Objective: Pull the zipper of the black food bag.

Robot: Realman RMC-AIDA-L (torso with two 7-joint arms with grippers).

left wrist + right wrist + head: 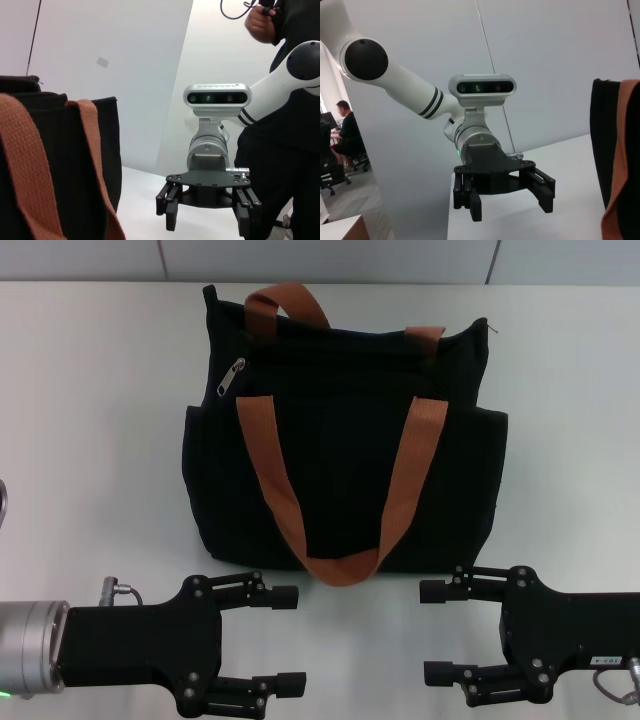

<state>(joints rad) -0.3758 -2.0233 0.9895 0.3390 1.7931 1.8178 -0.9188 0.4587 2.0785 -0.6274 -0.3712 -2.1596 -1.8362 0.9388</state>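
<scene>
Overhead, the black food bag [345, 430] stands upright on the white table [90, 420], its zipper [231, 378] at about ten o'clock. Left gripper [285, 639] and right gripper [440, 633] sit at six o'clock, jaws wide, holding nothing. Each wrist view shows the opposite gripper, seemingly just clear of the bag.

— Any writing you can make out anywhere?

— Nothing legible. The right gripper [432, 633] carries a small white label [606, 661] on its black body, on the side away from the black food bag [340, 430], but its print is too small to read.

— And the bag itself?

— No brand, number or sign shows on it.
</scene>
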